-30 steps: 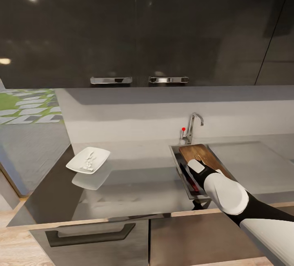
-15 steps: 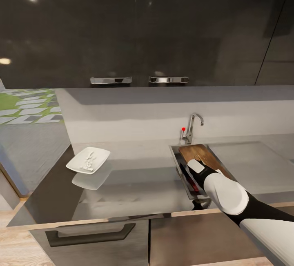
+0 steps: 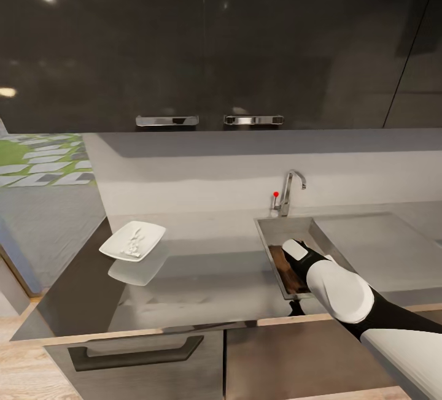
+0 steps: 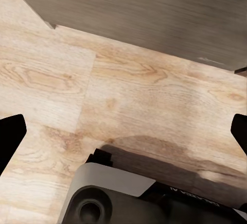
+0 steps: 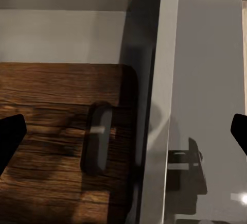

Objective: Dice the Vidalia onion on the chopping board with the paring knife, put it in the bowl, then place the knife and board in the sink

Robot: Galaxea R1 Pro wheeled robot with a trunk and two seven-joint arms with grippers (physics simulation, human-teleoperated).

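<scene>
Board (image 5: 56, 147) lying flat in sink (image 3: 265, 237), right gripper (image 5: 123, 131) hovering over it, fingers spread apart; left gripper (image 4: 123, 136) open, facing floor (image 4: 128, 90); bowl (image 3: 132, 240) sitting left of sink

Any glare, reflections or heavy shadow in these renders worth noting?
Head view: bright light spots reflect in the glossy upper cabinets, and the bowl mirrors in the countertop. Right wrist view: the chopping board lies in deep shade beside the sink wall. Left wrist view: a soft shadow falls on the wooden floor.
</scene>
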